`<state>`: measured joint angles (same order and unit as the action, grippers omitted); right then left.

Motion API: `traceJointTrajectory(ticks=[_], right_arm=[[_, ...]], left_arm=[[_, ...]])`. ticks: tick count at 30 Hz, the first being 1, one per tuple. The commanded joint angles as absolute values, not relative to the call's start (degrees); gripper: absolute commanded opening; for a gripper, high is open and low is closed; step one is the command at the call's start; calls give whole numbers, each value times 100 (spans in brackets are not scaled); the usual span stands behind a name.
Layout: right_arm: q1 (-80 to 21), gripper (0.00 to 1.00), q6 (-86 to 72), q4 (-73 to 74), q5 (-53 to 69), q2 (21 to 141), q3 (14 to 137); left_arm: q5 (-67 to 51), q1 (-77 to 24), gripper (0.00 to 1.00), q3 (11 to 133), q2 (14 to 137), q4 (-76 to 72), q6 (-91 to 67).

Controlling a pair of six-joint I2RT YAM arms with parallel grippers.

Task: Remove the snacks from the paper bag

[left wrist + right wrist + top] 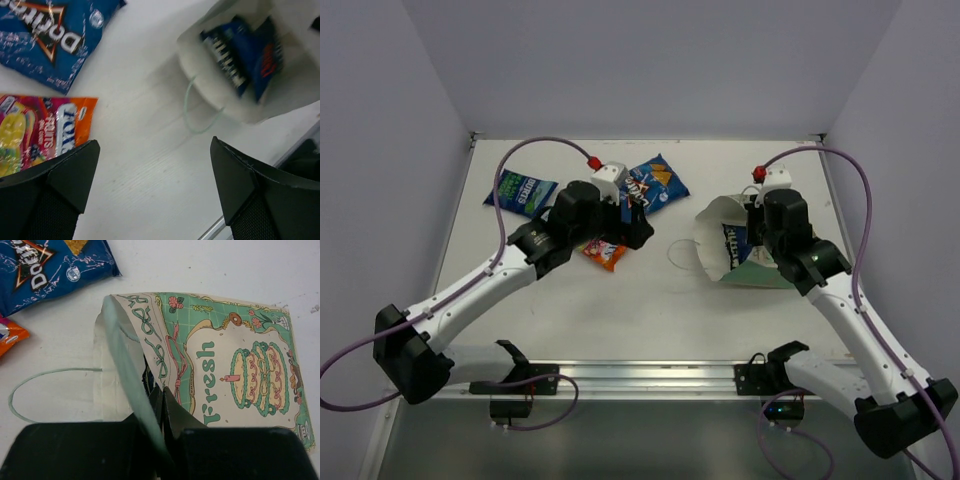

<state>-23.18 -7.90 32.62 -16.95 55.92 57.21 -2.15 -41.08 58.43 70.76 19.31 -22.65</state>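
The paper bag (720, 262) lies on its side at the right, mouth open toward the left; its printed cake panel (240, 370) faces up. My right gripper (164, 392) is shut on the bag's upper rim and holds the mouth open. Dark blue packets (242, 55) show inside the bag. My left gripper (155, 170) is open and empty above bare table, left of the bag's mouth. A red-yellow-orange packet (45, 130) lies by its left finger. A blue Doritos packet (50, 35) lies beyond that. A teal-white packet (520, 190) lies at the far left.
A pale green string handle (45, 372) loops out on the table from the bag's mouth. Grey walls close the table at the back and both sides. A metal rail (650, 375) runs along the near edge.
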Motion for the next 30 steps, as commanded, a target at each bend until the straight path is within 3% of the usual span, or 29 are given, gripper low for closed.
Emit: traceJointTrajectory(ticks=[1, 12, 22, 30], right_arm=[[-2303, 0, -791, 3129, -1371, 5353, 6055], [-2303, 0, -1397, 3296, -1354, 5335, 6574], [-2303, 0, -1925, 3129, -1239, 5432, 6328], [-2311, 0, -2030, 2909, -1029, 5449, 6170]], left_arm=[[-641, -4262, 100, 6747, 7347, 1512, -3075], [-650, -5220, 87, 8428, 9323, 1223, -4200], [-203, -5502, 75, 9070, 10125, 1055, -4570], [-35, -5528, 74, 9413, 10818, 1107, -4685]])
